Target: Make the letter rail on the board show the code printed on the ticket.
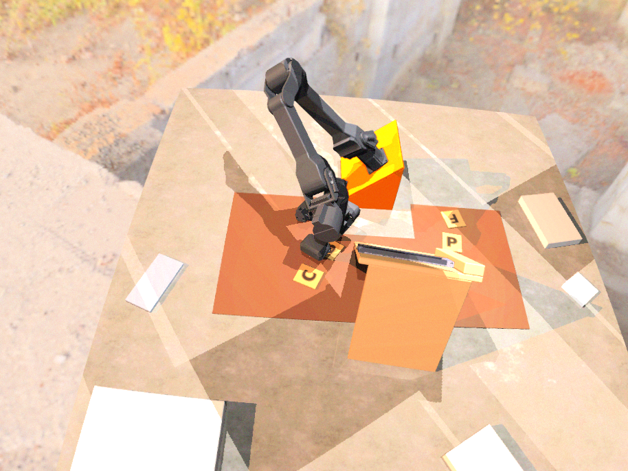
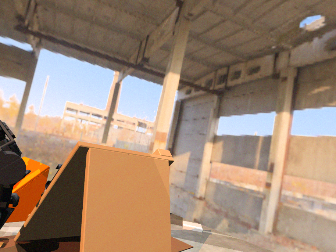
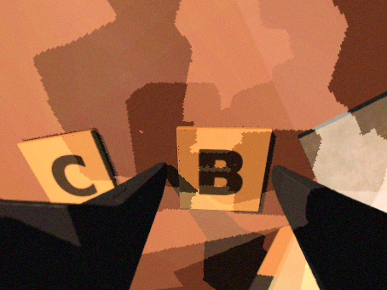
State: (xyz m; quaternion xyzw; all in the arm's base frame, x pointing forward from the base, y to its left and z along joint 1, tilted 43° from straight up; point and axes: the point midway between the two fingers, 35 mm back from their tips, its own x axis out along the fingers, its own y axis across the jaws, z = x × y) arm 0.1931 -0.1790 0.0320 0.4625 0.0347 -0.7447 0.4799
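The dark, wedge-shaped end effector (image 3: 218,177) hangs open and empty over the square B tile (image 3: 223,169) — a flat yellow-orange piece with a bold black letter, lying on the smooth orange mat (image 1: 253,299) between the spread fingers. The matching C tile (image 3: 68,166) lies just beside it, while the F tile (image 1: 453,219) and P tile (image 1: 451,242) sit by the far end of the rail (image 1: 402,255) — a narrow dark slot along the top of the slanted orange board (image 1: 405,314) on the desk (image 1: 167,167).

Orange block (image 1: 376,178), white slab (image 1: 147,430), concrete pillars (image 2: 169,89)
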